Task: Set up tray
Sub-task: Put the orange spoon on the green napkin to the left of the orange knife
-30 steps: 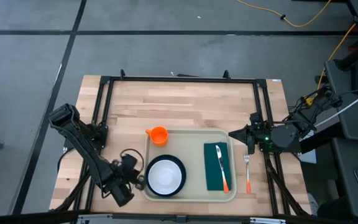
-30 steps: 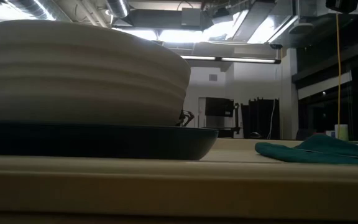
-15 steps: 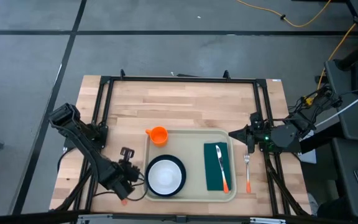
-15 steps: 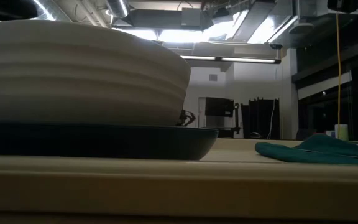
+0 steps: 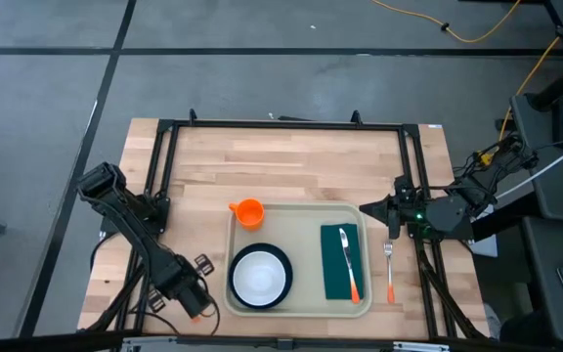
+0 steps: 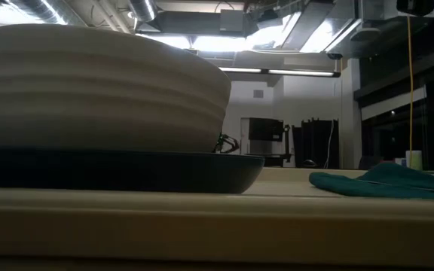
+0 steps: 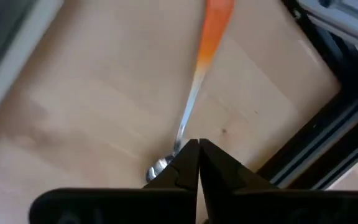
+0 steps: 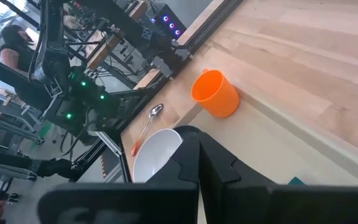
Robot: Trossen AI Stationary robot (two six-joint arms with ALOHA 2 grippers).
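High view first, operator: you have the wooden table (image 5: 291, 161) filling the middle, and on its near half sits the tray (image 5: 306, 217), a cream rectangle with rounded corners and a raised rim, lying flat and square to the table edges. Inside it, toward your robot's left, a dark plate (image 5: 281, 286) carries a white bowl (image 5: 258, 277); toward the right a green napkin (image 5: 336, 262) lies lengthwise with an orange-handled utensil (image 5: 350, 267) resting on it. Look at the tray's far left corner and you see an orange cup (image 5: 249, 212) standing on the tray just inside the rim, touching or nearly so — you cannot tell which from above. Off the tray's right side, a fork (image 5: 390, 271) with an orange handle lies on the bare table, parallel to the napkin. Your left gripper (image 5: 195, 304) is low at the near left of the table, just beside the tray's left edge; in the left wrist view its fingers (image 7: 188, 163) are pressed together, tips at the bowl end of an orange-handled spoon (image 7: 199, 68) that lies on the wood — whether they touch it is unclear. Your right gripper (image 5: 367, 209) waits by the tray's far right corner, its fingers together with nothing between them. From the low view you get only the bowl on its plate close up, the tray's rim, and the napkin beyond.
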